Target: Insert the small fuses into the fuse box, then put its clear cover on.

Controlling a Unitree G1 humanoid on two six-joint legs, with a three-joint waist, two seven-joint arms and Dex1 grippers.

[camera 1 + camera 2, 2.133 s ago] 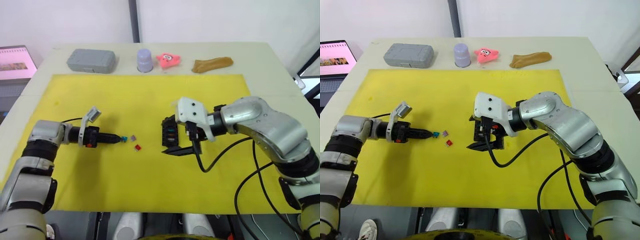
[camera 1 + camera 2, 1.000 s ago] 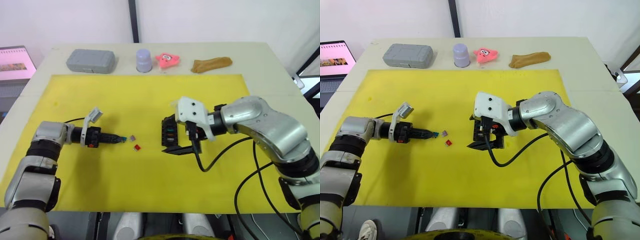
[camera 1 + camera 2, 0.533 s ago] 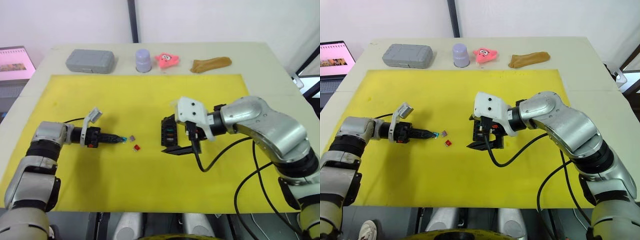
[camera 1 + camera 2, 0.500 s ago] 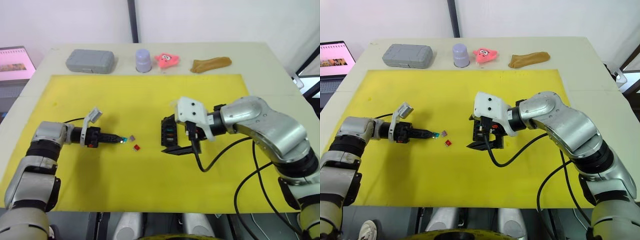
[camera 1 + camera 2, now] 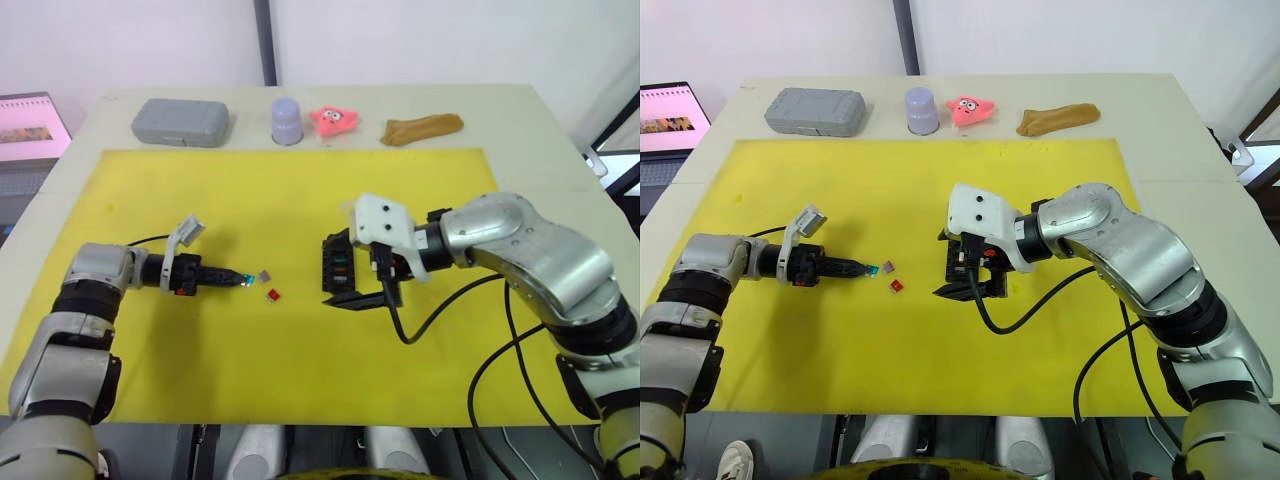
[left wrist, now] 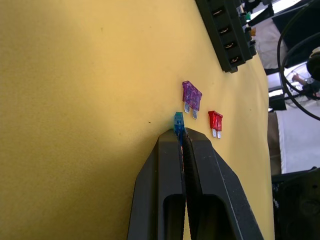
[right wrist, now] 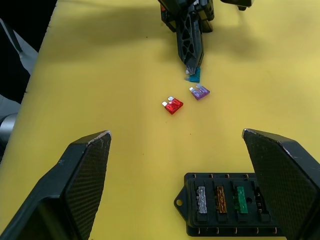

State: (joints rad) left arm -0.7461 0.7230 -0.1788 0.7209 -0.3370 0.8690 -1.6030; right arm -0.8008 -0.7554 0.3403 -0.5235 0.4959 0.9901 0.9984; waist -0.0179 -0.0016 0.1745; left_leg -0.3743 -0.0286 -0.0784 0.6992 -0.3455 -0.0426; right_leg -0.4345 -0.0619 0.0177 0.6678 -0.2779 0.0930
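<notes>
Left gripper (image 6: 181, 134) pinched shut on teal fuse (image 6: 178, 121), low over yellow mat (image 5: 300, 200). Tiny, light, hard glossy plastic with thin metal blades; likely slippery, best held by its flat body. Purple fuse (image 6: 191, 96) and red fuse (image 6: 215, 120) lay just beside. Further along, right gripper (image 7: 175, 175) gaped wide above black slotted fuse box (image 7: 227, 204), three fuses seated. Grey case (image 5: 180, 121) at counter's far edge
</notes>
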